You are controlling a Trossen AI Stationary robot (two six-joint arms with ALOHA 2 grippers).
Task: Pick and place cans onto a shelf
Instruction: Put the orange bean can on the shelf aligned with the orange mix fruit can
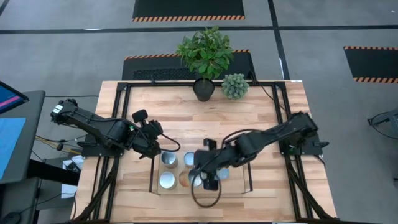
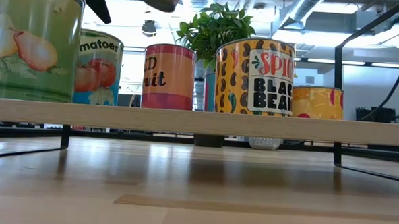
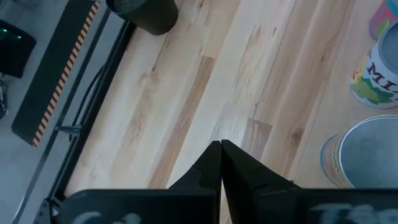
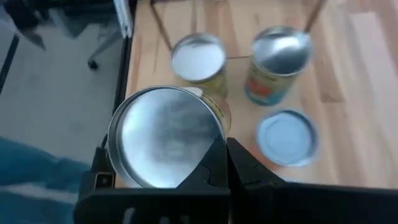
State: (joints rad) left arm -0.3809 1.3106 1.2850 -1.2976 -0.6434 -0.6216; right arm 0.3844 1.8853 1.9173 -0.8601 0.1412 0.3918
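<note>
**Crowded shelf leaves little room for error**

Hovering with fingers pressed together on a can's rim, the right gripper hangs low over cans packed on the shelf; any downward drift could topple one, while the left gripper, likewise closed, waits beside

A robotics lab or workshop: grey floor marked with hazard-striped black mats, exposed ceiling ducts, a black-framed wooden desk, and a monitor beside it.
</note>
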